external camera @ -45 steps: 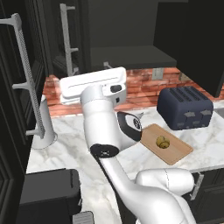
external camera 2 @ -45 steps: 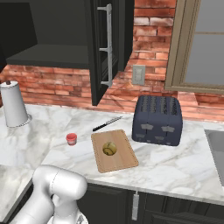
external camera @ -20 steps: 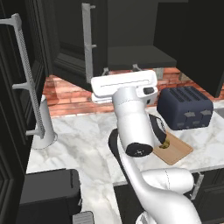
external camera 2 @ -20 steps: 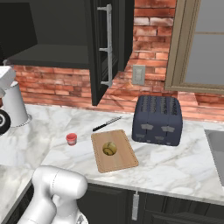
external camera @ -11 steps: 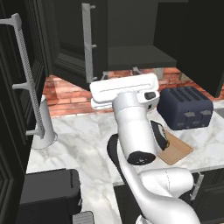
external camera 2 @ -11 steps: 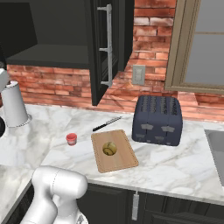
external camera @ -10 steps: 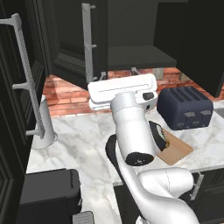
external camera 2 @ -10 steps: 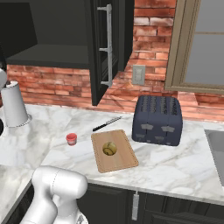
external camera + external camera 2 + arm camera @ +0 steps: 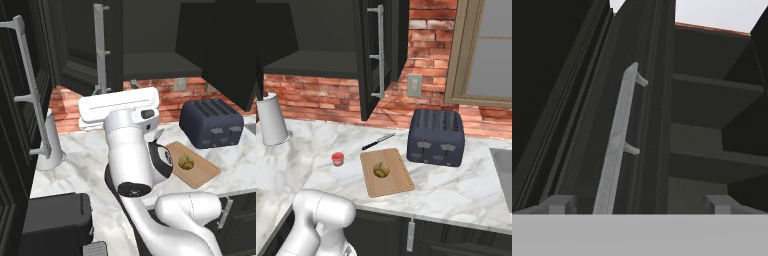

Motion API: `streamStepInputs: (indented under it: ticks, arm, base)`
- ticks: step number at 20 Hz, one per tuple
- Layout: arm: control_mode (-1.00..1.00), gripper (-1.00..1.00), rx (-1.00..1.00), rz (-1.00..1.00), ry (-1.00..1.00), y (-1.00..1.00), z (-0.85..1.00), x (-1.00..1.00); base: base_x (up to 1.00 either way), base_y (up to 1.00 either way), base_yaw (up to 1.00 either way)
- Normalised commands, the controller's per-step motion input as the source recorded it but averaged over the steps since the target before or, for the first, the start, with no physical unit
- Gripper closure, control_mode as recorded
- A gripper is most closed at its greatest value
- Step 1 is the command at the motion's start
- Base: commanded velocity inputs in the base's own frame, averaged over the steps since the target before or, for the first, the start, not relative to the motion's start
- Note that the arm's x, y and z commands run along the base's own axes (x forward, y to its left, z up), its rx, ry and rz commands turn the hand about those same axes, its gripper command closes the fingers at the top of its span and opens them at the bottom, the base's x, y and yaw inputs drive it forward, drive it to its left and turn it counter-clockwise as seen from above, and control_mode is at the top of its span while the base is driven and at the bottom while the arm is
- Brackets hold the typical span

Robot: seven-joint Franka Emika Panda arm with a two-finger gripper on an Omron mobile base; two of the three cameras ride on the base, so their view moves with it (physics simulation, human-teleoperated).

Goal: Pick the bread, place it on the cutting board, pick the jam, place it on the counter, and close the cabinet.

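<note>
Marble bench carries the cutting board, the bread on it, the jam just left of it. Above, the cabinet stands open. My end effector, fingers spread and empty, faces its door handle.
</note>
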Motion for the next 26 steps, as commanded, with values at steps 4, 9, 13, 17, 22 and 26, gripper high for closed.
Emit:
streamStepInputs:
  ticks: [4,9,13,17,22,26]
  arm:
    - [-1.0,-1.0,0.0,-0.06,0.0,0.01,0.0,0.0]
    - [-1.0,-1.0,0.0,-0.09,0.0,0.04,0.0,0.03]
    - [-1.0,-1.0,0.0,-0.09,0.0,0.12,0.0,0.0]
    - [-1.0,-1.0,0.0,-0.1,0.0,0.19,0.0,0.01]
    - [-1.0,-1.0,0.0,-0.09,0.0,0.08,-0.02,0.04]
    - [-1.0,-1.0,0.0,-0.09,0.0,0.05,-0.06,0.08]
  base:
    - [0.0,0.0,0.0]
    - [0.0,0.0,0.0]
    - [0.0,0.0,0.0]
    - [0.0,0.0,0.0]
    - [0.0,0.0,0.0]
    - [0.0,0.0,0.0]
